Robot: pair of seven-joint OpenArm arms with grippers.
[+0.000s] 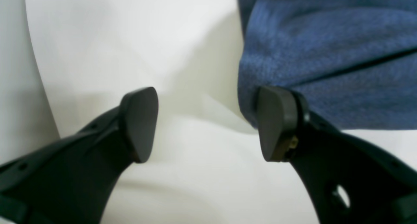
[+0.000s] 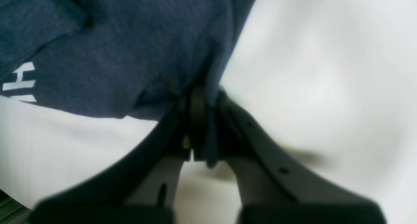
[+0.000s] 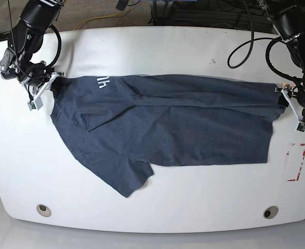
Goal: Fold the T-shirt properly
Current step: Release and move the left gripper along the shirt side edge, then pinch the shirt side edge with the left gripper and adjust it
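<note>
Your right tool (image 2: 198, 126) pinches the T-shirt (image 3: 168, 124) to hold its collar end above the table (image 3: 157, 46), while your left tool (image 1: 208, 123) stands spread, its hem corner released.

T-shirt (image 3: 168, 122) spread across table (image 3: 152, 207)

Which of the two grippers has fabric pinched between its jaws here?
The right gripper: its jaws are shut on the T-shirt near the collar lettering. The left gripper stands open beside the hem.

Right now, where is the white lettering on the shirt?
In the base view the lettering sits at the shirt's upper left, near the right gripper, which is shut on that end.
</note>
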